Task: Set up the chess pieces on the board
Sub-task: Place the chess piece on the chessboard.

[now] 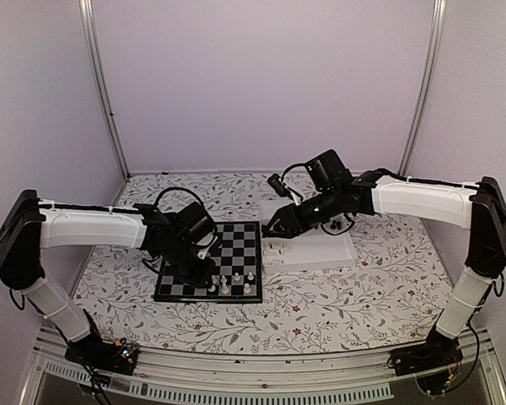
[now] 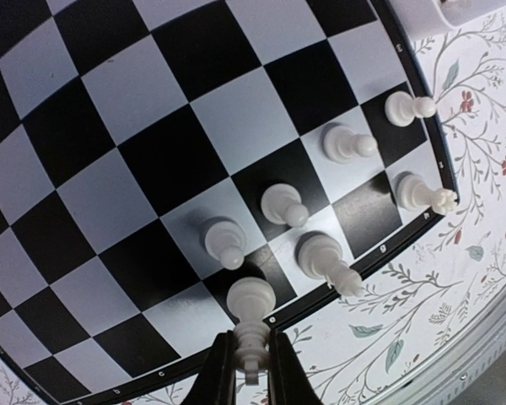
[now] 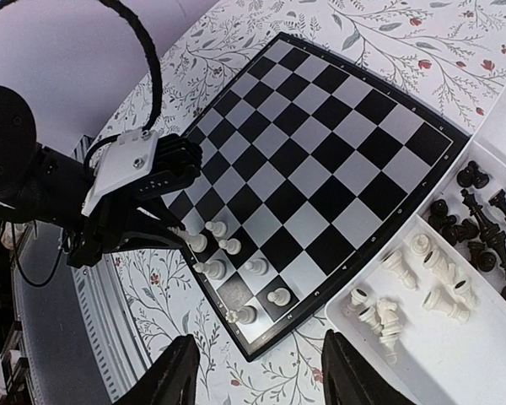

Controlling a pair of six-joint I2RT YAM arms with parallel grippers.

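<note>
The left pincer (image 2: 250, 342) is low over the near edge of the board (image 2: 152, 169), clenched on the top of a white piece (image 2: 251, 297) whose base stands on a black square in the row next to the border. Six other white chessmen (image 2: 282, 205) stand upright on the two rows nearest that edge, spread toward the board's right corner, each on its own square and apart from the others. The rest of the squares are bare. The right pincer (image 3: 260, 339) hangs above the board's near right corner and the tray's left edge, its fingers spread wide and holding nothing. The white tray (image 3: 455, 363) lies just beside the board's right side on the flower-patterned desk (image 1: 337, 295). Loose white pieces (image 3: 413, 287) lie in its nearer part and black chessmen (image 3: 481, 219) in the farther part, several of them tipped over.
</note>
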